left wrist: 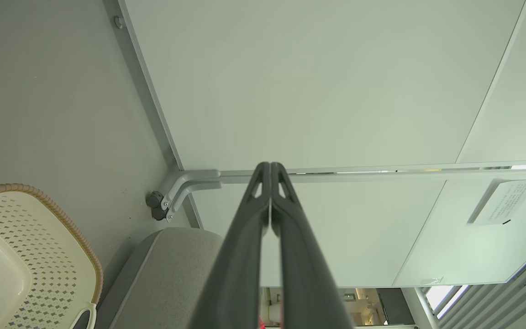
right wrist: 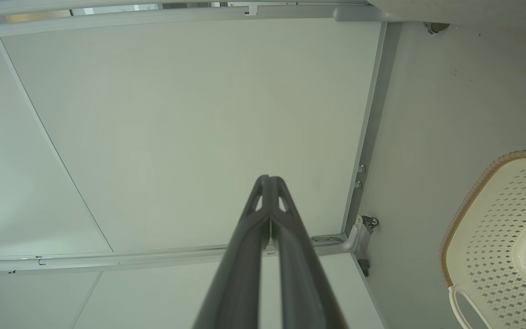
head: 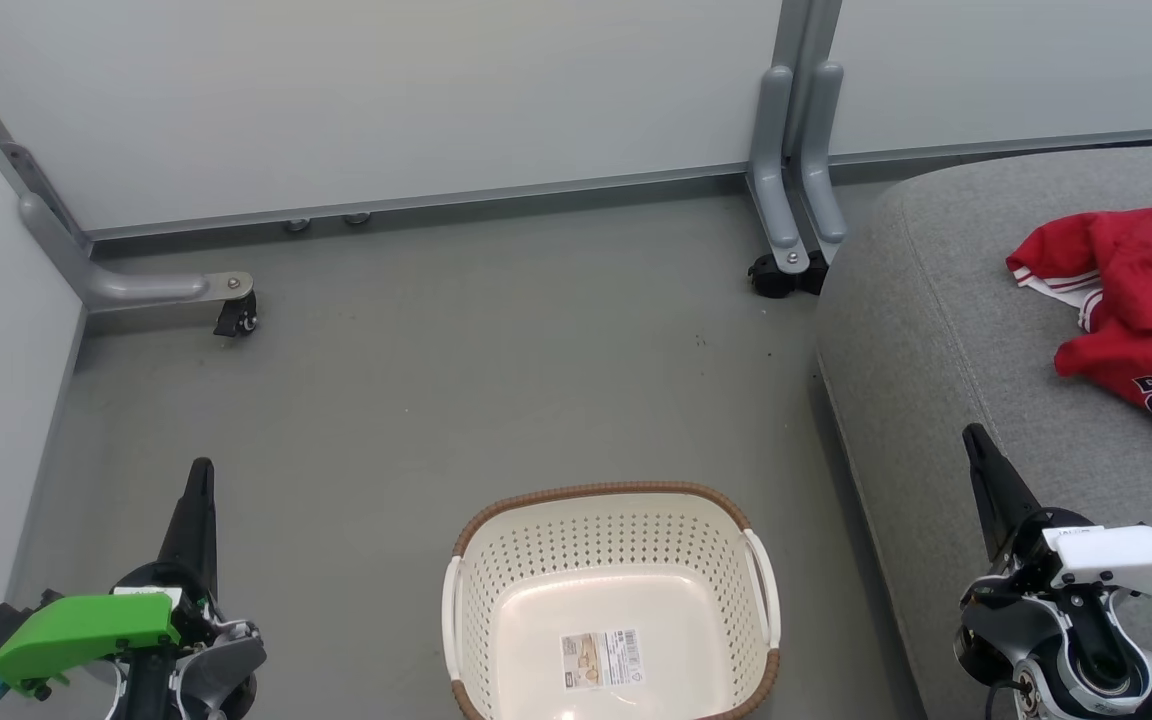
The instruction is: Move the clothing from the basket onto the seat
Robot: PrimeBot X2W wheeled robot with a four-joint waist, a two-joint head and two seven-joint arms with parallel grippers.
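The left gripper [head: 199, 490] is pointing forward over the grey floor [head: 436, 390], its two dark fingers pressing together along their length with nothing between them. In the left wrist view the left gripper [left wrist: 270, 167] is showing the same thing, its tips meeting in front of a pale wall panel [left wrist: 327, 82].

The right gripper [head: 981, 460] is hanging over the near edge of the seat [head: 936, 330], its fingers likewise lying flat against each other and gripping nothing. In the right wrist view the right gripper [right wrist: 268, 179] is showing its tips touching.

The clothing [head: 1136, 290] is lying bunched on the seat, beyond the right fingertips and off to their right, well apart from them. A white-striped hem is sticking out toward the fingers' side. The part printed "23" is lying nearest the fingers.

The basket [head: 596, 492] is standing on the floor between the two pairs of fingers, a little behind the level of their tips and nearer the right pair. A paper label [head: 601, 657] is lying on its bottom. In the left wrist view the basket [left wrist: 62, 219] is sitting to the lower left of the fingers. The seat's corner [left wrist: 171, 274] is showing just beside them. In the right wrist view the basket [right wrist: 473, 196] is sitting to the fingers' lower right.
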